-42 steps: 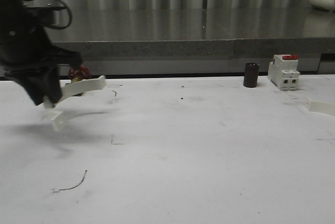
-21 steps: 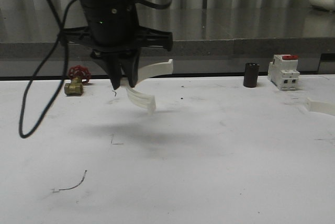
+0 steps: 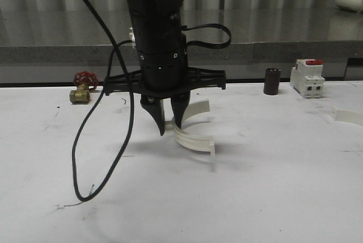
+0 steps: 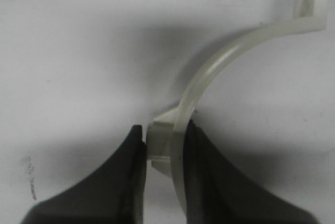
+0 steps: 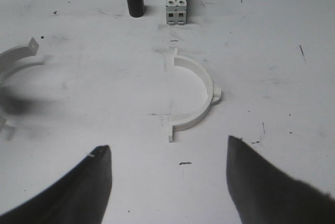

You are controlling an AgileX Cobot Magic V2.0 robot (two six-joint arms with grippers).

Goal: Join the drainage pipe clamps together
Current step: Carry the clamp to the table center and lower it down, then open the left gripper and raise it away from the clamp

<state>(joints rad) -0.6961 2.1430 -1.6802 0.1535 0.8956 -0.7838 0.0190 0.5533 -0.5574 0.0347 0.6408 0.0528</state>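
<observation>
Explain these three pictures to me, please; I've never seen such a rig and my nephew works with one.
It is a robot with two arms. The front view looks across a white table. The black left gripper holds one white half-ring clamp in its fingers, seen close by that arm's wrist camera. The right wrist camera shows the open right gripper above the other half-ring lying on the table. Also there: a red-topped breaker, a dark cylinder, and a small brass valve.
</observation>
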